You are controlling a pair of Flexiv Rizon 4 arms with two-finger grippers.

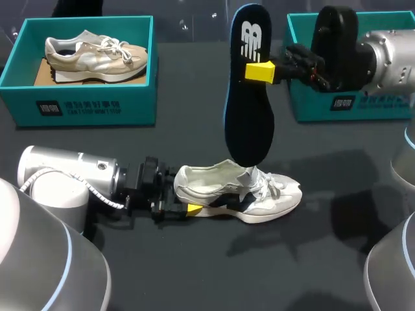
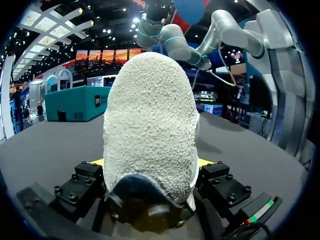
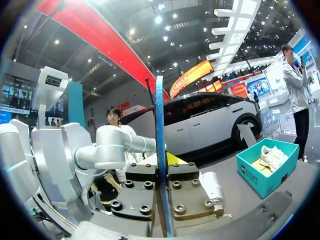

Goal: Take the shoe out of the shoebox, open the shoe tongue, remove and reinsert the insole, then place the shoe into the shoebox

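Black table (image 1: 214, 265) with 2 teal shoeboxes at its far side and 1 white shoe (image 1: 240, 191) out on it, between the arms.
The left shoebox (image 1: 91, 103) holds a beige shoe (image 1: 97, 55), and the right shoebox (image 1: 310, 107) is partly hidden behind the right arm. The white shoe stands on its sole near the middle of the table, with the toe toward the right. The dark blue insole (image 1: 249, 97) hangs upright over it, its lower end well above the shoe. The left gripper (image 1: 191, 208) pinches the heel of the white shoe from 2 sides. The right gripper (image 1: 260, 71) pinches the insole near its upper end, with the thin edge between the fingers.
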